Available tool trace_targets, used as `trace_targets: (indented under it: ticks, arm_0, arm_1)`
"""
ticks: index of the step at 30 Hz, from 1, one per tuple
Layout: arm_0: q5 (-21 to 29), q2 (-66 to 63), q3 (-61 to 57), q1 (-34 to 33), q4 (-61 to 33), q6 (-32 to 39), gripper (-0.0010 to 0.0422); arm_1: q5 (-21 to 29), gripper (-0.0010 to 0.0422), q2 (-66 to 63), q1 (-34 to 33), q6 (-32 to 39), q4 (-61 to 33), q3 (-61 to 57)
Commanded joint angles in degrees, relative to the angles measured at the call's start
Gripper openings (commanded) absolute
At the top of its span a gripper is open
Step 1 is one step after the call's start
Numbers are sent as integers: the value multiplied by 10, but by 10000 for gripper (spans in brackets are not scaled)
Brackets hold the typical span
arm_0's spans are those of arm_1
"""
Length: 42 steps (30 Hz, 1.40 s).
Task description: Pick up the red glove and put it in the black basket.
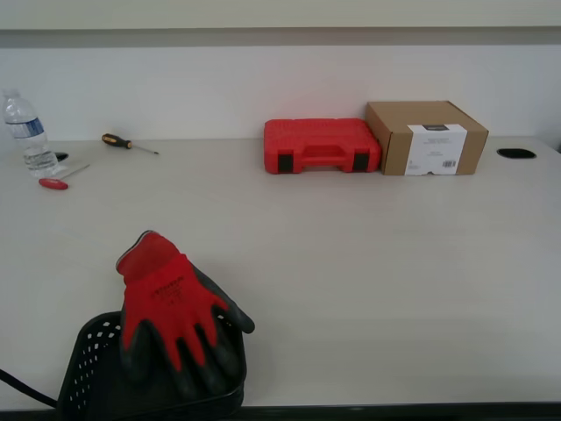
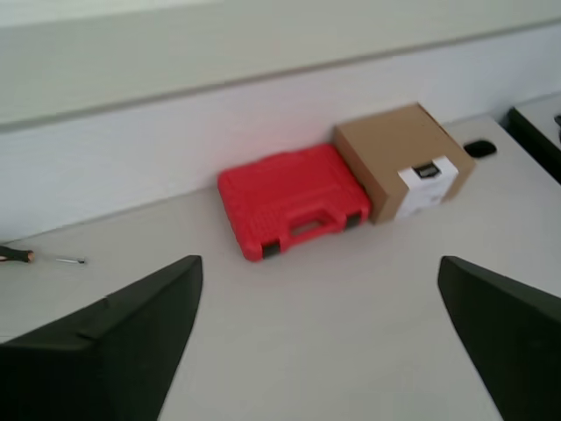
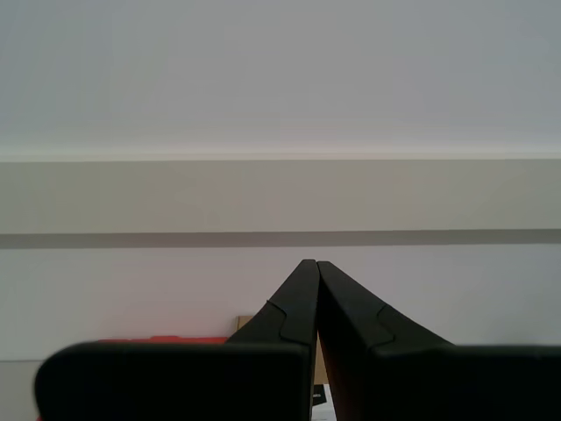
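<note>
Water bottle [image 1: 26, 132]: upright at the table's far corner on the exterior view's left, close to the wall.
Red-handled tool [image 1: 54, 182]: lying flat just in front of the bottle, near that same edge.
Screwdriver [image 1: 121, 142]: dark handle, lying along the back edge, a little further in from the bottle.
Black basket [image 1: 92, 368]: right at the front edge of the table [image 1: 368, 289], toward the front corner on the exterior view's left; perforated side on the left.
Red glove [image 1: 171, 307]: draped over the basket's far rim, dark fingers down inside the basket, red cuff sticking out over the tabletop behind it.
Red case [image 1: 321, 146]: flat against the back edge, near the middle, handle side toward us.
Cardboard box [image 1: 426, 137]: touching the red case on its side toward the exterior view's right, white label on the front.
Dark oval hole [image 1: 515, 153]: in the tabletop near the far corner on the exterior view's right.
My first gripper [image 2: 320, 342]: up above the table, jaws spread wide, nothing between them, looking toward the case and box.
My second gripper [image 3: 316, 267]: pointed at the wall, jaws pressed together tip to tip, holding nothing.
</note>
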Motion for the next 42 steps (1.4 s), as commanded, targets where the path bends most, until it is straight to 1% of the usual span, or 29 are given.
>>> trace_targets:
  ticks: [1,2,4,7,8,9,10,11,12,13,15,16,17,18,19,21,22,23,25,26,28,29,32,33,35,37,38,39,42]
  arm_0:
    - [0,0,0,0,0,2,0]
    - [0,0,0,0,0,2,0]
    - [0,0,0,0,0,2,0]
    - [0,0,0,0,0,2,0]
    - [0,0,0,0,0,2,0]
    - [0,0,0,0,0,2,0]
    - [0,0,0,0,0,2,0]
    - [0,0,0,0,0,2,0]
    - [0,0,0,0,0,2,0]
    - [0,0,0,0,0,2,0]
    - [0,0,0,0,0,2,0]
    - [0,0,0,0,0,2,0]
    - [0,0,0,0,0,2,0]
    - [0,0,0,0,0,2,0]
    - [0,0,0,0,0,2,0]
    - [0,0,0,0,0,2,0]
    - [0,0,0,0,0,2,0]
    - [0,0,0,0,0,2,0]
    - [0,0,0,0,0,2,0]
    - [0,0,0,0,0,2,0]
    - [0,0,0,0,0,2,0]
    - [0,0,0,0,0,2,0]
    - [0,0,0,0,0,2,0]
    - [0,0,0,0,0,2,0]
    - [0,0,0,0,0,2,0]
    - [0,0,0,0,0,2,0]
    - [0,0,0,0,0,2,0]
    - [0,0,0,0,0,2,0]
    - [0,0,0,0,0,2,0]
  arm_1:
    - [-23,346,5,1,-1,11,14]
    - [-23,305,5,1,-1,11,14]
    - [-23,189,5,1,4,24,14]
    - [-23,61,5,1,13,52,14]
    - [-26,3,5,1,15,61,14]
    - [-31,-2,5,2,15,65,14]
    - [-79,32,5,2,15,69,14]
    - [-107,56,5,2,20,76,14]
    - [-127,85,5,2,27,86,14]
    - [-133,122,5,2,27,93,14]
    - [-130,209,5,1,27,92,14]
    - [-130,282,5,1,27,92,14]
    - [-130,333,5,1,27,92,14]
    - [-130,395,5,1,27,92,14]
    - [-130,404,5,1,32,92,14]
    - [-130,290,5,1,32,92,14]
    - [-130,250,5,1,32,92,14]
    - [-130,187,5,1,32,92,14]
    - [-130,47,5,1,31,92,14]
    - [-130,-8,5,1,29,92,14]
    - [-130,21,5,1,25,92,14]
    - [-130,56,5,1,25,92,14]
    - [-130,121,5,1,25,92,14]
    - [-130,196,5,1,25,92,14]
    - [-129,300,5,1,25,92,14]
    - [-129,414,5,1,25,92,14]
    - [-130,399,5,1,32,92,14]
    - [-130,341,5,1,31,92,14]
    - [-129,135,5,1,31,92,14]
